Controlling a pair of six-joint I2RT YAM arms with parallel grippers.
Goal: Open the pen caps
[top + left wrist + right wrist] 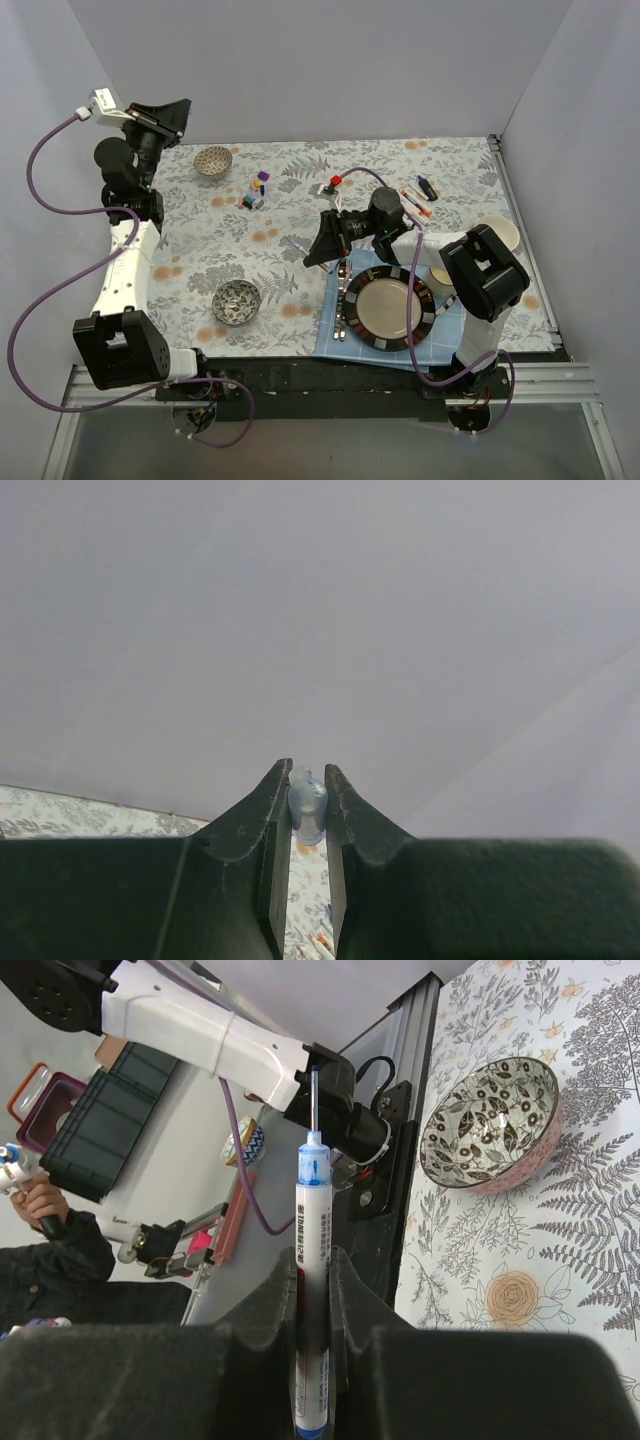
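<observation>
Cap [307, 802] in left hand [306, 772], pen [312, 1185] right hand [312, 1255]

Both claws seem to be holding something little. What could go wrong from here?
The left gripper pinches the pale blue cap only at its fingertips; it could slip and fall. The right gripper holds the pen with its tip bare, which might mark the tablecloth if lowered.

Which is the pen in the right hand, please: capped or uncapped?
Uncapped: the pen shows its bare tip above the right hand, and the left hand pinches a small pale blue cap.
</observation>
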